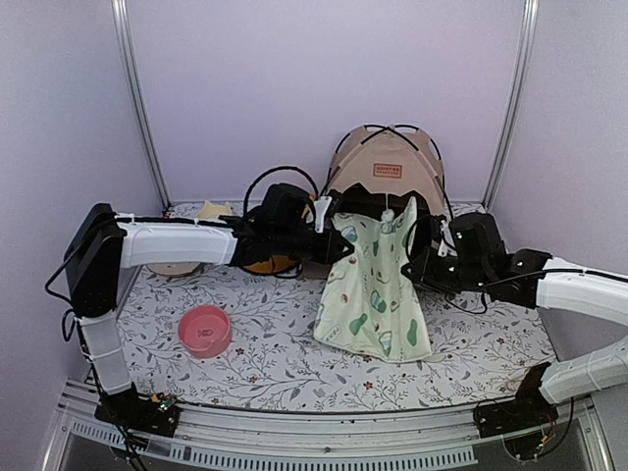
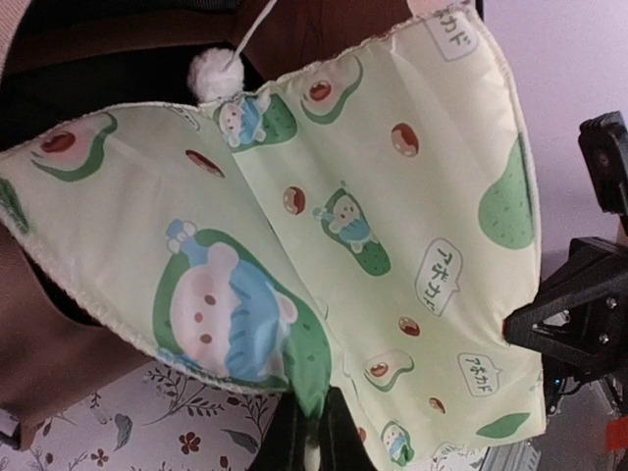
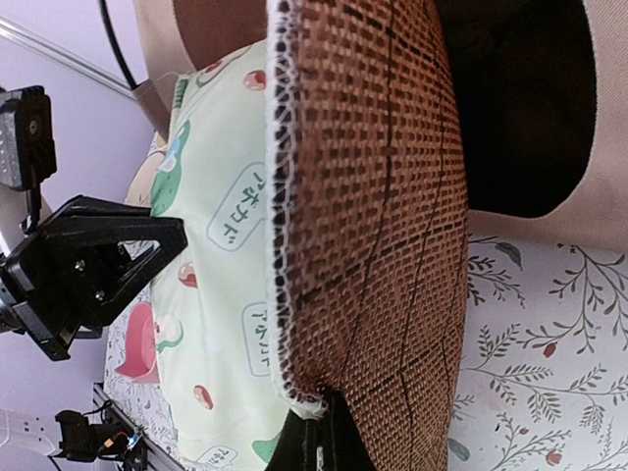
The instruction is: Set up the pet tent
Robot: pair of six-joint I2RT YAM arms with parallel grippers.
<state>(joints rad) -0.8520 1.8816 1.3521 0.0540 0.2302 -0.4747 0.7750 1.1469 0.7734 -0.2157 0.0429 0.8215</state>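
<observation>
Between the two arms, the left jaws and right jaws each pinch an opposite edge of the avocado-print mat point(image 1: 373, 285), which hangs just before the pet tent point(image 1: 388, 167) at the back of the table point(image 1: 265, 353). The tent is likely light, soft-walled and springy; its black-edged rim looks the best hold. The mat hides its doorway.

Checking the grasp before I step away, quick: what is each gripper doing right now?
Left gripper: closed, pinching the edge of the avocado-print mat.
Right gripper: closed on the same mat's edge, brown woven underside facing its camera.
</observation>
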